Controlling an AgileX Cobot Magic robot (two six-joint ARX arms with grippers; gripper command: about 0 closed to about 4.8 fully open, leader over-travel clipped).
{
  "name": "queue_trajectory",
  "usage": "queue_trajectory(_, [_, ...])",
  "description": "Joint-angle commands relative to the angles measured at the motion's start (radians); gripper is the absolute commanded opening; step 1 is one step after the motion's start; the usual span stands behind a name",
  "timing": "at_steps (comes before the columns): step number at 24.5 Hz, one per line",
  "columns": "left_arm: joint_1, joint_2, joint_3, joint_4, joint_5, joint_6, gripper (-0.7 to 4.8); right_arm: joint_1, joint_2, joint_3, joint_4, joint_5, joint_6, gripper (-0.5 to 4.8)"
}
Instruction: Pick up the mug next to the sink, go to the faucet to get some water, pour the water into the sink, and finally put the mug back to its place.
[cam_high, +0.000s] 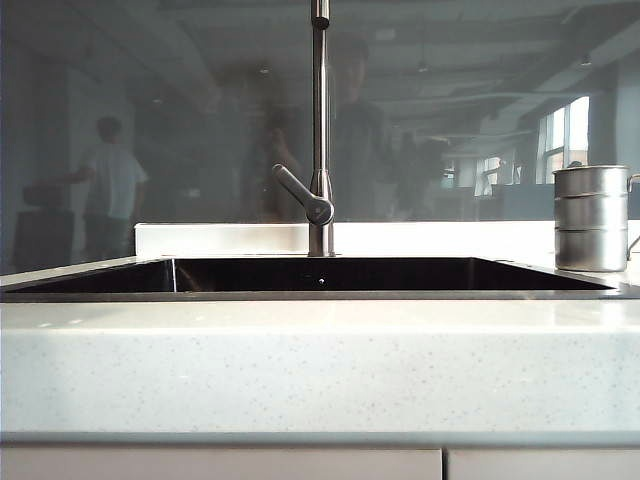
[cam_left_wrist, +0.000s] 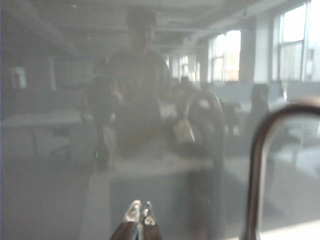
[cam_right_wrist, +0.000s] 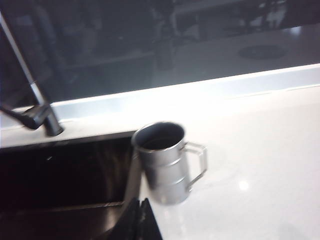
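The small ringed brushed-steel mug (cam_high: 591, 218) stands upright on the pale speckled stone counter (cam_high: 320, 365), at about three o'clock from the tall slim steel faucet (cam_high: 319, 130) in the exterior view, just beside the right end of the wide dark rectangular sink (cam_high: 320, 275). Its thin wire handle points away from the basin. The faucet rises at the back rim of the sink, at twelve o'clock from the basin's middle, with its short rounded lever (cam_high: 303, 195) angled up toward ten o'clock. No arm shows in the exterior view.

In the right wrist view the right gripper (cam_right_wrist: 139, 220) hangs above the counter, looking down at a slant; its two dark fingers are pressed together with nothing between them. The mug (cam_right_wrist: 166, 162) sits near the tips but apart from them, open mouth showing, on the counter edge next to the sink (cam_right_wrist: 60, 175). The faucet (cam_right_wrist: 35, 100) stands beyond the basin.

In the left wrist view the left gripper (cam_left_wrist: 140, 220) is held roughly level, facing the reflective glass wall; its metal fingertips meet, gripping nothing. The curved top of the faucet (cam_left_wrist: 260, 165) arches close by, blurred, off to one side of the tips.
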Motion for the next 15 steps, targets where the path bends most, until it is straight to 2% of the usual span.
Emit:
queue_trajectory(1, [-0.003,-0.150,-0.151,-0.069,-0.035,0.018,-0.03,0.000,-0.040,0.005,-0.072,-0.096,0.004,-0.08])
queue_trajectory(6, [-0.003,-0.373,-0.320,-0.196,-0.074,0.021,-0.03,0.000,-0.083,0.005,-0.076,-0.108,0.004,-0.08])
queue_trajectory(8, [-0.004,-0.547,-0.409,-0.249,-0.098,0.014,-0.03,-0.002,-0.085,0.005,-0.061,-0.106,0.004,-0.08])
queue_trajectory(11, [-0.003,-0.693,-0.428,-0.356,-0.100,-0.016,-0.03,-0.001,-0.085,0.005,-0.062,-0.107,0.004,-0.08])
queue_trajectory(15, [-0.003,-0.788,-0.428,-0.395,-0.102,-0.016,-0.03,-0.001,-0.085,0.005,-0.062,-0.107,0.004,-0.08])
